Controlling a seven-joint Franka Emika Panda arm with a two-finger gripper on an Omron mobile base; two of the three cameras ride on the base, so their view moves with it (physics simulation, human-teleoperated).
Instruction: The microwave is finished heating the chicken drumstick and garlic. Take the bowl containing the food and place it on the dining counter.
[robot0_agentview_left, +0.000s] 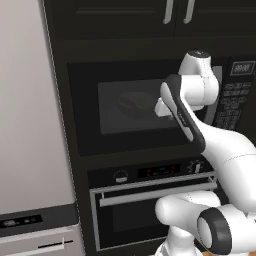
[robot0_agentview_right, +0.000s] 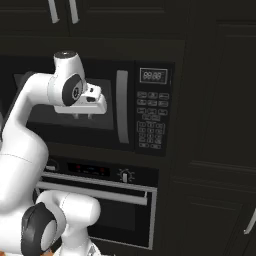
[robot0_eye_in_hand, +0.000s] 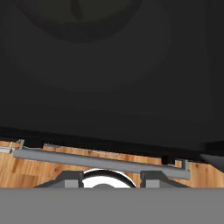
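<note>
The gripper (robot0_agentview_right: 82, 116) hangs right in front of the microwave (robot0_agentview_left: 135, 107), left of its grey handle (robot0_agentview_right: 122, 107). The fingers are spread. The microwave door is closed. Behind its dark glass sits the bowl (robot0_agentview_left: 134, 102), dim and round; what is in it is too dark to see. Below the microwave is the oven (robot0_agentview_left: 150, 200).

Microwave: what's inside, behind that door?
The microwave door is shut. Through its dark glass a dim round bowl shape shows on the turntable. Whether drumstick or garlic sit in it cannot be told, the glass is too dark. The hand hangs just in front of the door.
</note>
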